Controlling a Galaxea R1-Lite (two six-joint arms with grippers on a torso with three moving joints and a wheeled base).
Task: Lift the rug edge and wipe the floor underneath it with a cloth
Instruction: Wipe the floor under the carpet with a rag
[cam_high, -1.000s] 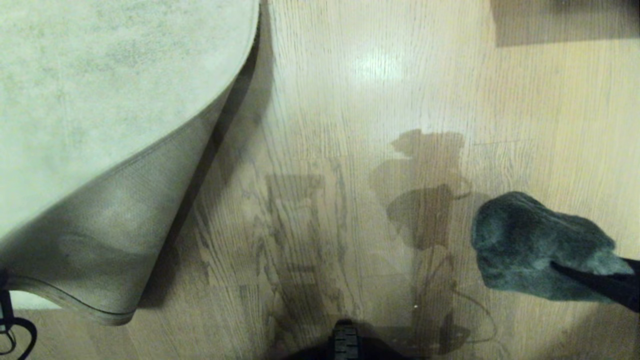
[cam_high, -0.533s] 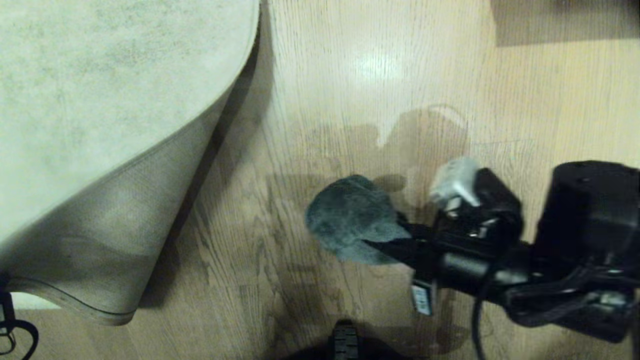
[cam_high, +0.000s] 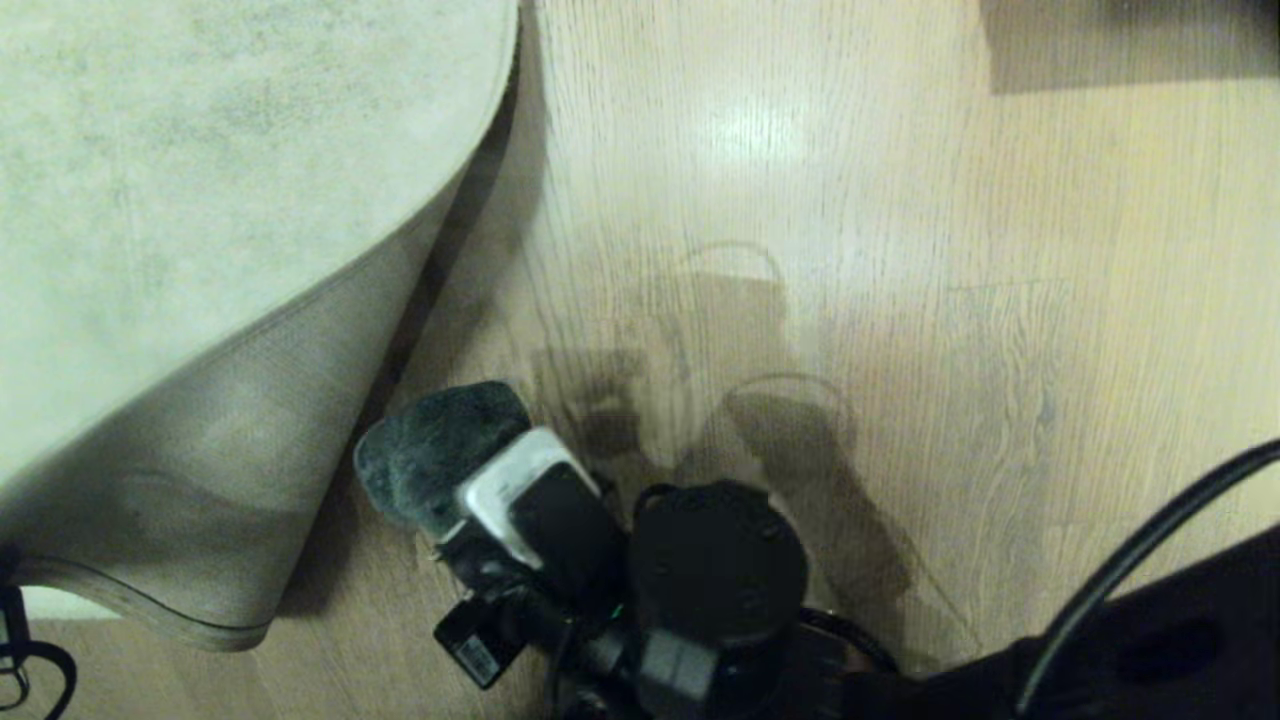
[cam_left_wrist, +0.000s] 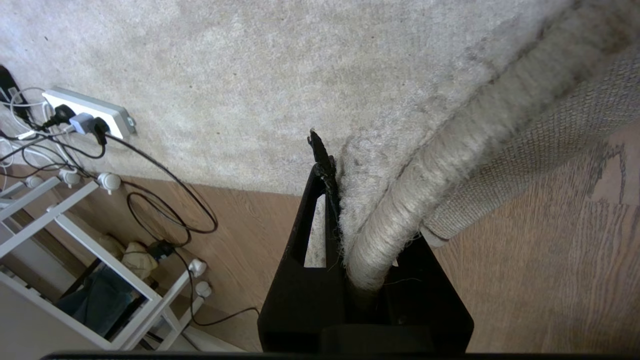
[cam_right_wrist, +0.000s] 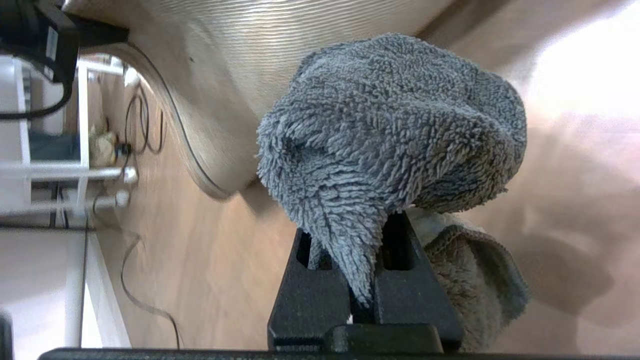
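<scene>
left gripper (cam_left_wrist: 350, 250) pinching the rug edge (cam_high: 230, 470) up at 8 o'clock, right gripper (cam_right_wrist: 367, 295) clamping the cloth (cam_high: 435, 450) right beside it, power strip (cam_left_wrist: 87, 112) and cables (cam_left_wrist: 165, 200) lying behind, white rack (cam_left_wrist: 80, 245) holding some clothes

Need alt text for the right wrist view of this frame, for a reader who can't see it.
The right gripper is shut on a fluffy dark grey cloth, bunched above the fingers. Behind it the lifted rug edge shows its woven backing, above the wood floor. A white rack and cables stand beyond the rug.
</scene>
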